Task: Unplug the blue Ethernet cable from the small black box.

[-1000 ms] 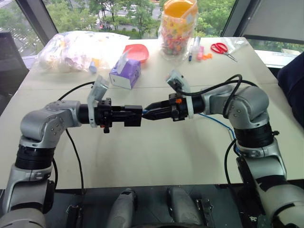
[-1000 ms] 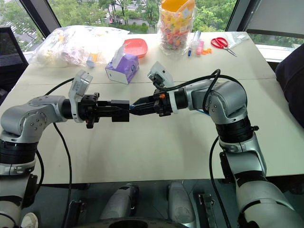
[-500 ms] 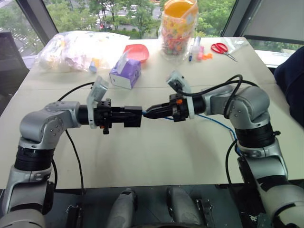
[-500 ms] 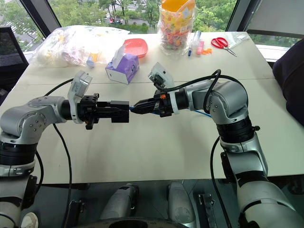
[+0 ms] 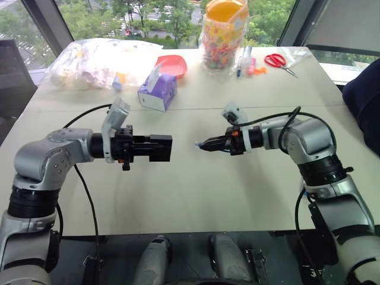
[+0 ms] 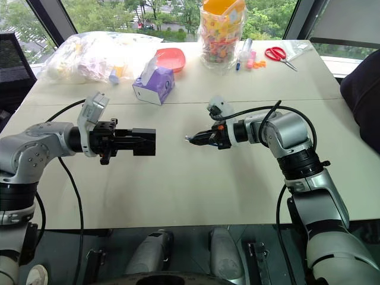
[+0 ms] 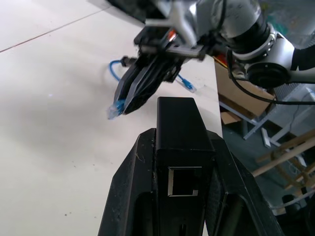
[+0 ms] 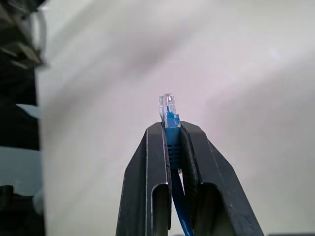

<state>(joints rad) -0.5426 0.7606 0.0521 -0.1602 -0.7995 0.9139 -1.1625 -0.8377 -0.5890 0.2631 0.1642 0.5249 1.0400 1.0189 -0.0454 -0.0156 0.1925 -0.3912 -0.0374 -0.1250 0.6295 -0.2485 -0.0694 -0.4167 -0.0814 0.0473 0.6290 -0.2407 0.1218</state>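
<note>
Above a pale table [image 5: 178,196], the left gripper [image 5: 159,148] clamps the small black box [image 5: 161,148] between its fingers, its empty port facing the wrist camera. At the box's 3 o'clock, well apart, the right gripper [image 5: 203,145] pinches the blue Ethernet cable [image 8: 171,129] just behind its clear plug, free of the box. A purple tissue box [image 5: 157,91] sits at 12 o'clock, scissors [image 5: 279,61] at 2

The small black box [image 7: 184,147] was held level above the table, its empty port showing. The blue cable [image 8: 170,128] hung apart from it, its clear plug unplugged.
</note>
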